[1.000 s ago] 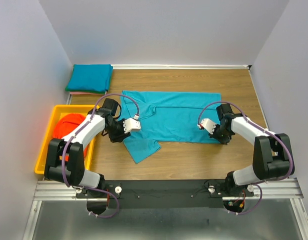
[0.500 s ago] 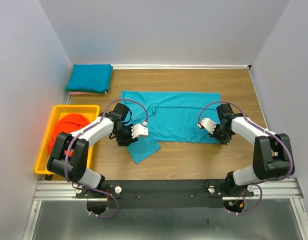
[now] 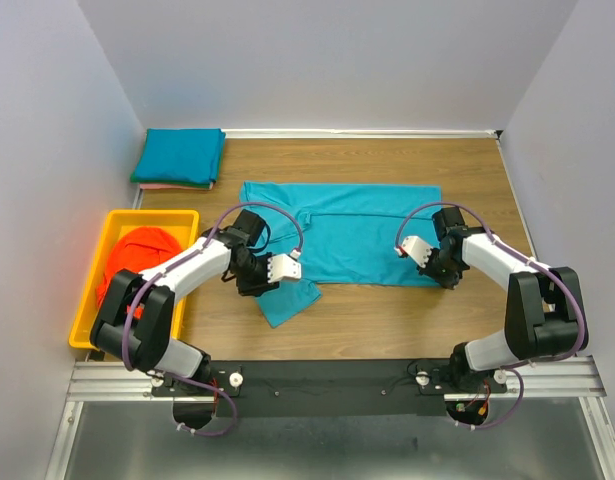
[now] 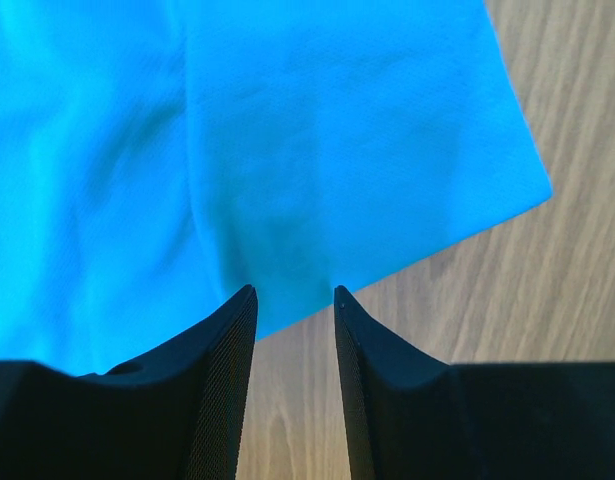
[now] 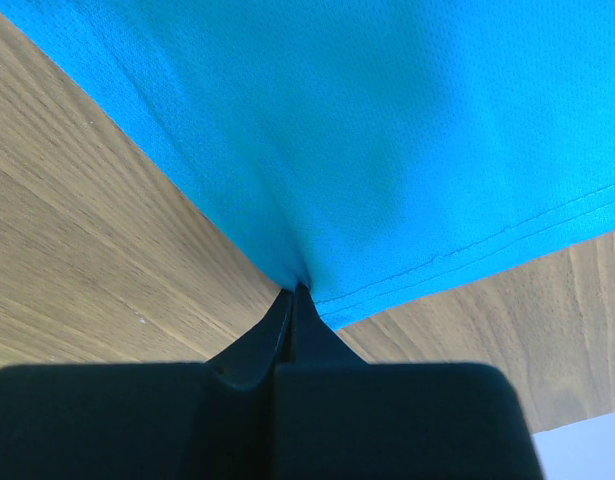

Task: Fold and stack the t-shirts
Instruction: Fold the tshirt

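A teal-blue soft cloth t-shirt (image 3: 357, 225) lies spread on the wooden bench (image 3: 407, 320), its sleeve edge just ahead of and beneath the left tool (image 4: 295, 292), whose jaws stand spread apart, while the right tool (image 5: 292, 292), pressed together, pinches the shirt's stitched hem at its tips.
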Action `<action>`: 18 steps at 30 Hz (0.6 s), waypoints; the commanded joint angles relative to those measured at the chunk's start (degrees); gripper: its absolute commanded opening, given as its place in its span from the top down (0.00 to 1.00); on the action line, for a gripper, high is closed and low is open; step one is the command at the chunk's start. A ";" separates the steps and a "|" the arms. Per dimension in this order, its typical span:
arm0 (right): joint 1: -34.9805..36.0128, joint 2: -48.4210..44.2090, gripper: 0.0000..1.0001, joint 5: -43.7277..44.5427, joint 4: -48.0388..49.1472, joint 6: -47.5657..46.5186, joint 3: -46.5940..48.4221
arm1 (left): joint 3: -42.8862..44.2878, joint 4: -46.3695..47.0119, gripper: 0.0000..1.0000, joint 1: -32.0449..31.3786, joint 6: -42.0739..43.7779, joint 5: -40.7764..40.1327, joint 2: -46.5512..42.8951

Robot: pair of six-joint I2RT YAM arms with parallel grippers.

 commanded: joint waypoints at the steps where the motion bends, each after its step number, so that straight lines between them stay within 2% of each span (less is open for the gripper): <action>1: 0.05 0.15 0.99 -0.28 0.45 0.53 0.79 | 0.37 -1.68 0.55 -1.44 -0.96 -0.01 -0.17; 9: 0.05 0.50 0.99 -0.19 0.37 0.36 0.88 | -3.67 3.67 0.55 -3.02 -4.30 -3.60 3.87; 13: 0.05 0.50 0.99 -0.10 0.28 0.44 1.06 | -4.02 3.94 0.63 -3.11 -4.04 -4.14 4.49; 18: 0.05 -0.29 0.99 -0.02 0.28 0.45 0.88 | -3.85 2.36 0.94 -3.38 -2.72 -5.19 4.58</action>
